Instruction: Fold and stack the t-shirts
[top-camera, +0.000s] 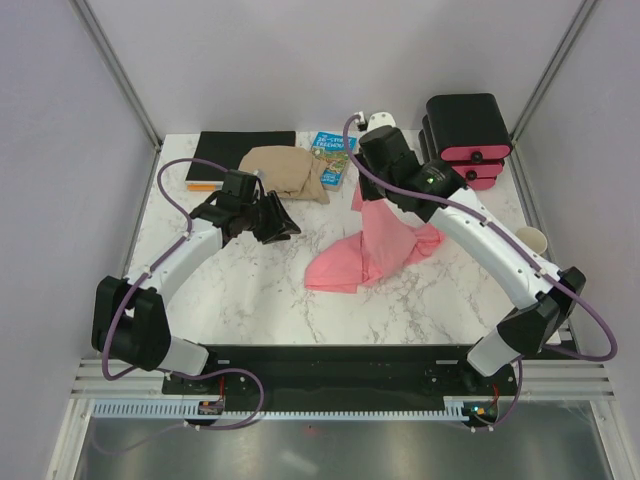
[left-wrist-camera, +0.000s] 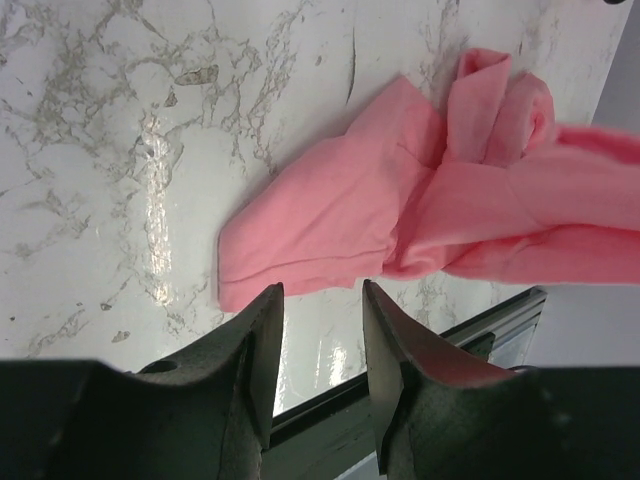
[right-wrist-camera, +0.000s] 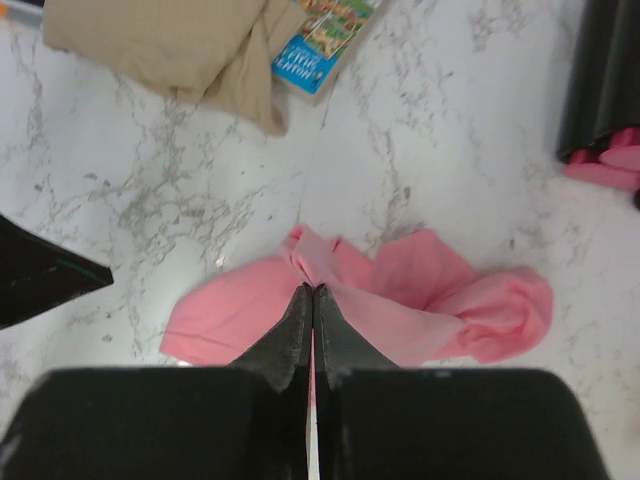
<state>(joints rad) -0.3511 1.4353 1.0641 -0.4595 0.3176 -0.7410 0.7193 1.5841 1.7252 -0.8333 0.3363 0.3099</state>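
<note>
A salmon-pink t-shirt (top-camera: 370, 255) lies crumpled on the marble table, right of centre. One bunched part of it rises to my right gripper (top-camera: 362, 187). In the right wrist view that gripper (right-wrist-camera: 313, 290) is shut on a pinch of the pink t-shirt (right-wrist-camera: 440, 300), and the rest of the cloth spreads below it on the table. My left gripper (top-camera: 280, 225) hovers to the left of the shirt. Seen from the left wrist, it (left-wrist-camera: 320, 290) is open with nothing between its fingers, and the pink t-shirt (left-wrist-camera: 340, 220) lies just beyond the fingertips.
A folded tan cloth (top-camera: 285, 172) lies at the back centre beside a small blue book (top-camera: 330, 158). A black flat pad (top-camera: 240, 150) sits at the back left. A black box with pink drawer fronts (top-camera: 468, 135) stands at the back right. A pale cup (top-camera: 532, 240) is at the right edge.
</note>
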